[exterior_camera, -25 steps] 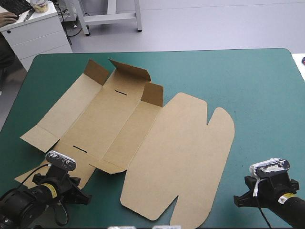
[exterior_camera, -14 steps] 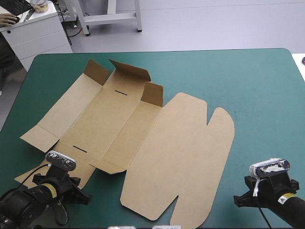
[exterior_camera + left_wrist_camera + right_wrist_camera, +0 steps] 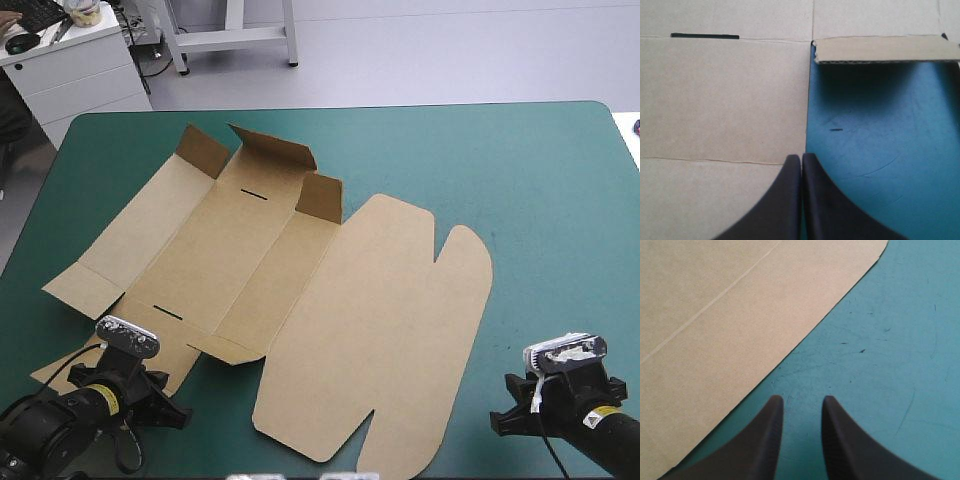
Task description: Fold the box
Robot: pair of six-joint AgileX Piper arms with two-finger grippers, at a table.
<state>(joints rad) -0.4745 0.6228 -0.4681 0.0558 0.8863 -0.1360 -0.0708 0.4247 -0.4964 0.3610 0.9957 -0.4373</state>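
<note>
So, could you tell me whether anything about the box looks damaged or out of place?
Nothing stands out. The box lies flat on the teal-green cover with no visible damage; a few end flaps stand up, but only along their creases.

Place: a lab workroom
Signs: teal-green table (image 3: 520,180), white drawer cabinet (image 3: 75,75) with a keyboard (image 3: 35,12), white frame legs (image 3: 236,38), plain grey floor (image 3: 450,50)

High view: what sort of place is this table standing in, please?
Probably a robotics lab or test room. The teal-green table carries an unfolded brown box, two robot arms with a left pincer and a right pincer are at its near edge, and a white drawer desk stands beyond.
</note>
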